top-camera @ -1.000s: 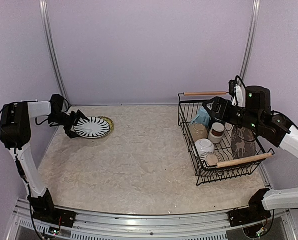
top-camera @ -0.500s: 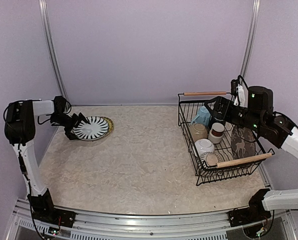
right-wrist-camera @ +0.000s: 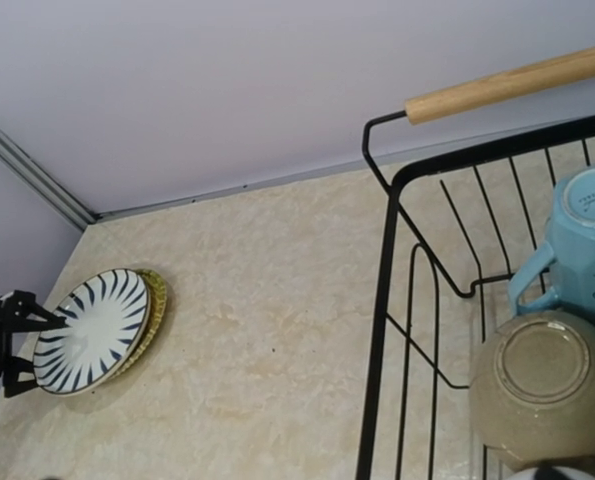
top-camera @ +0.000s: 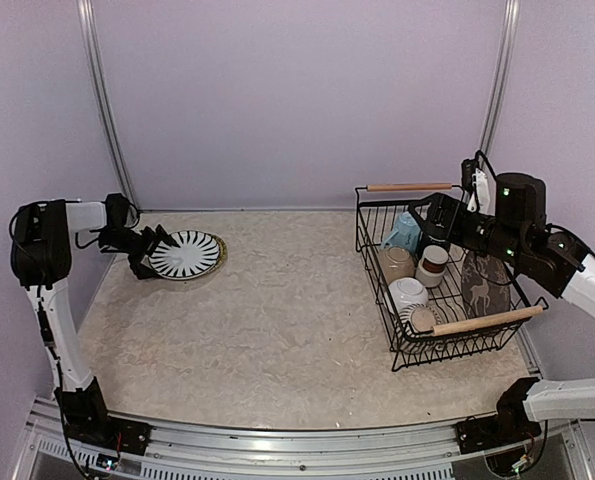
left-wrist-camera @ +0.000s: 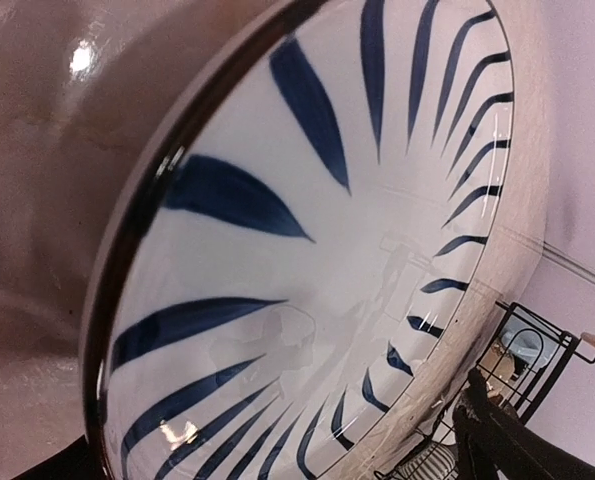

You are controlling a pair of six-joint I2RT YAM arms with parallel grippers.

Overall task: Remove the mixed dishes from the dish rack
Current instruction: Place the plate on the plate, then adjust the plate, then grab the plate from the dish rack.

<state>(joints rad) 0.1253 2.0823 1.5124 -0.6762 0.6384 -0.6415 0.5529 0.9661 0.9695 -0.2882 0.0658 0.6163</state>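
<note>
The right gripper [top-camera: 418, 213], jaws apart and empty, is hovering over the far end of the rack [top-camera: 482, 321], with the blue mug [top-camera: 404, 233] just below it. The left gripper [top-camera: 140, 254], also apart, is sitting by the striped plate [top-camera: 185, 254], well away.

A plate [top-camera: 185, 254] lies on a second plate [top-camera: 220, 250] at the far left of the table [top-camera: 277, 320]. The dish rack [top-camera: 474, 322] sits on the right. In it, a mug [top-camera: 405, 233] is far, bowls [top-camera: 408, 292] are near, and an upright plate [top-camera: 485, 285] is on the right.
</note>
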